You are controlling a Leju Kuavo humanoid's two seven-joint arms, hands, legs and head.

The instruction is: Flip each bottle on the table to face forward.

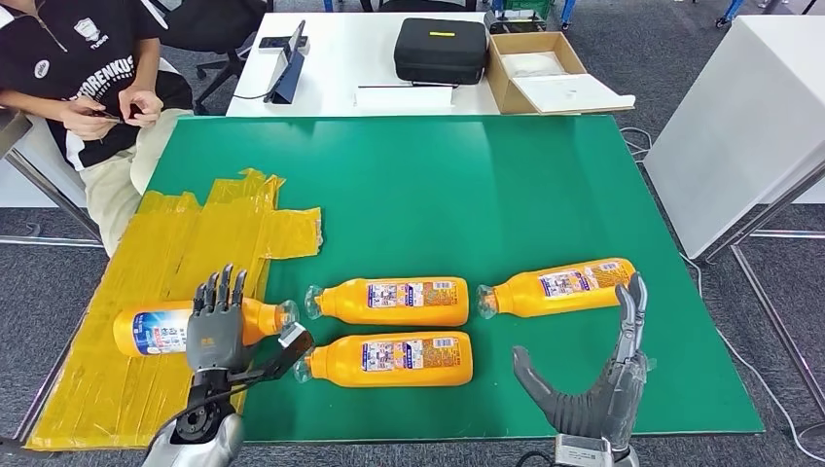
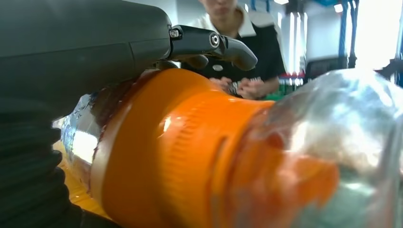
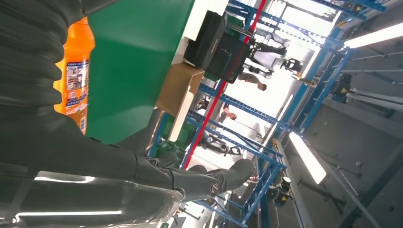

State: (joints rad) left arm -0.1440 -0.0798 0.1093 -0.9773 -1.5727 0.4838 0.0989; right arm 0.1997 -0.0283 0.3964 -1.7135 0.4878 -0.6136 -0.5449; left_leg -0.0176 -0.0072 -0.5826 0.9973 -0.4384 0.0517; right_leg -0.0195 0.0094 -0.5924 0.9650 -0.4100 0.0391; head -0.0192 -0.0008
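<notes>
Four orange bottles lie on their sides on the green mat point(image 1: 467, 185). The left bottle point(image 1: 156, 331) rests on the yellow tape, blue-white label up and clear cap pointing right. My left hand point(image 1: 216, 329) is spread over its neck end, wrist camera beside the cap; the left wrist view shows the fingers point(image 2: 223, 45) just above the left bottle point(image 2: 180, 156), not closed on it. Two middle bottles point(image 1: 394, 301) point(image 1: 389, 359) lie parallel, caps to the left. My right hand point(image 1: 603, 384) stands open just in front of the right bottle point(image 1: 559, 286), also seen in the right wrist view point(image 3: 73, 80).
The yellow tape patch point(image 1: 146, 389) covers the mat's left side. A person point(image 1: 88, 68) sits at the back left. Behind the mat, a white table holds a black case point(image 1: 440, 47) and a cardboard box point(image 1: 545, 73). Another white table point(image 1: 749, 117) stands to the right.
</notes>
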